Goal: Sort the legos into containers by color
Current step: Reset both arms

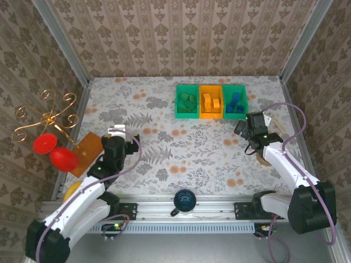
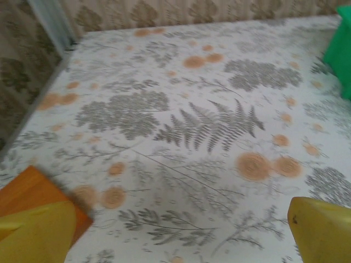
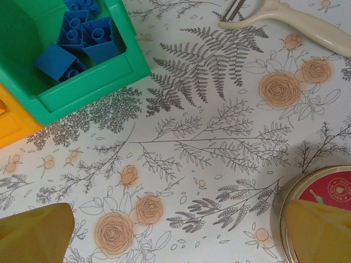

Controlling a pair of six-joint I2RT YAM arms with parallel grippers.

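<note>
Both arms over the table, sorting seemingly finished.

The left gripper (image 1: pixel 120 132) and right gripper (image 1: pixel 243 128) each stand fully open with nothing between the jaws.

The bricks lie in three bins in a row at the far side, right of centre:
- green bricks (image 1: pixel 187 101) in the left bin (image 1: pixel 186 115)
- orange bricks (image 1: pixel 211 102) in the orange bin (image 1: pixel 210 115)
- blue bricks (image 3: pixel 77 41) in the right bin (image 3: pixel 93 87)

You will find no loose brick on the cloth in any view.

Hazards, as judged from this position:
- **Right bin.** The right gripper hangs just near of it. A careless sweep far or left would nudge the bin, spill the blue bricks and undo the sort.
- **Tin and peeler.** A tin (image 3: pixel 323 189) lies under one right finger, and a peeler (image 3: pixel 307 22) lies to the far right. Lowering here would strike the tin.
- **Board.** The left gripper sits beside the orange-brown board (image 2: pixel 27 192). You could mistake it for a brick and drop it into the orange bin.
</note>
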